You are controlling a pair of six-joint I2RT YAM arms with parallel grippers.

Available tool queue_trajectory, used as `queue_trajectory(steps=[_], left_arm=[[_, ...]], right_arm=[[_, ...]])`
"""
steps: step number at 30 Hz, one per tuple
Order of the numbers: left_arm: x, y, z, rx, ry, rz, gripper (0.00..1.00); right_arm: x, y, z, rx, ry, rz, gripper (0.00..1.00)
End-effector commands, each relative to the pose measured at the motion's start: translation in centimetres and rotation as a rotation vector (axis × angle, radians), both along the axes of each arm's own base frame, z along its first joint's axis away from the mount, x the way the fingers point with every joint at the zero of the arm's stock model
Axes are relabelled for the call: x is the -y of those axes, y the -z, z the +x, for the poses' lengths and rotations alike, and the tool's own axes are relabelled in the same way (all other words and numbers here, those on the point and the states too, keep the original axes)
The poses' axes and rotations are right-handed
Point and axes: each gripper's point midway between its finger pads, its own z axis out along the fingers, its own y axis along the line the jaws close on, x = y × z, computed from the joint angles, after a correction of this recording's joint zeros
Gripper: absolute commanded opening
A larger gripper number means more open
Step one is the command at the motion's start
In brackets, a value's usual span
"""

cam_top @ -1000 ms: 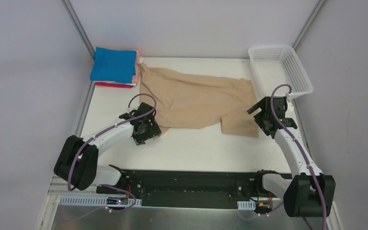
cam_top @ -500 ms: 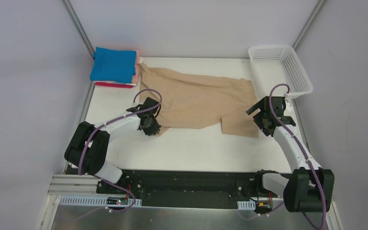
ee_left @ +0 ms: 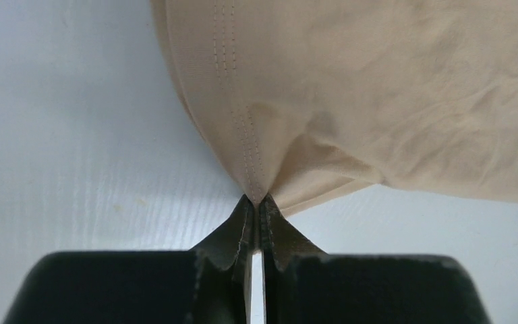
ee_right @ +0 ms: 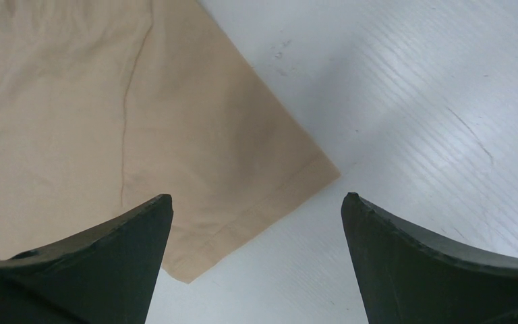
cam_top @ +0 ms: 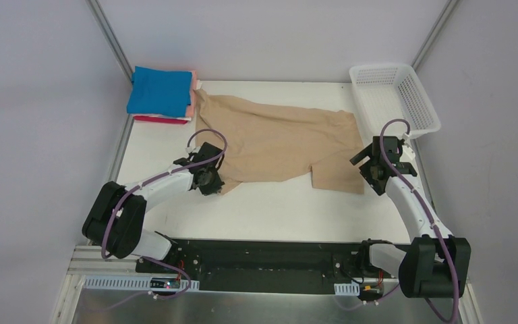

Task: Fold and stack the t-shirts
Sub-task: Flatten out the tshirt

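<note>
A tan t-shirt (cam_top: 280,140) lies spread and wrinkled across the middle of the white table (cam_top: 270,209). My left gripper (cam_top: 217,187) is shut on its near left hem; the wrist view shows the stitched tan t-shirt (ee_left: 351,88) edge pinched between the closed left gripper (ee_left: 256,200) tips. My right gripper (cam_top: 363,181) hovers open over the shirt's near right corner, and the right wrist view has the tan t-shirt (ee_right: 108,121) corner lying between the spread tips of the right gripper (ee_right: 256,197). Folded t-shirts (cam_top: 162,93), blue on top with pink, white and red edges below, are stacked at the far left.
A white mesh basket (cam_top: 394,96) stands at the far right corner of the table. Grey walls and metal frame posts close in both sides. The black mounting rail (cam_top: 263,260) runs along the near edge.
My left gripper has closed on the tan shirt's near left hem and its arm has shifted slightly. The right gripper has edged a little toward the shirt's right corner and stays open.
</note>
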Motion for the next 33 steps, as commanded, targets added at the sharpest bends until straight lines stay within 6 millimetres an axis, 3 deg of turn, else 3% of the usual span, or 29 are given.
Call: queue_trajectory(steps=[1, 5, 8, 15, 20, 25, 33], left_arm=[[-1.5, -1.1, -0.3, 0.051, 0.027, 0.076, 0.00], [-1.8, -1.3, 0.0, 0.064, 0.029, 0.097, 0.00], [-2.0, -1.2, 0.0, 0.066, 0.021, 0.100, 0.00], [-2.4, -1.3, 0.2, 0.078, 0.007, 0.119, 0.00], [-2.4, -1.2, 0.1, 0.074, 0.005, 0.120, 0.00], [-2.4, -1.2, 0.2, 0.074, 0.005, 0.122, 0.00], [-2.6, -1.3, 0.3, 0.084, 0.002, 0.130, 0.00]], right_arm=[[2.3, 0.8, -2.2, -0.080, 0.106, -0.066, 0.98], [1.4, 2.7, -3.1, -0.169, 0.073, -0.026, 0.92], [1.8, 4.1, -3.5, -0.231, 0.086, -0.023, 0.87], [0.3, 6.4, -1.2, -0.274, 0.028, 0.046, 0.66], [0.5, 7.9, -1.1, -0.334, 0.049, 0.043, 0.63], [0.7, 8.7, -1.2, -0.370, 0.061, 0.032, 0.62], [0.0, 8.7, -1.8, -0.410, 0.042, 0.042, 0.51]])
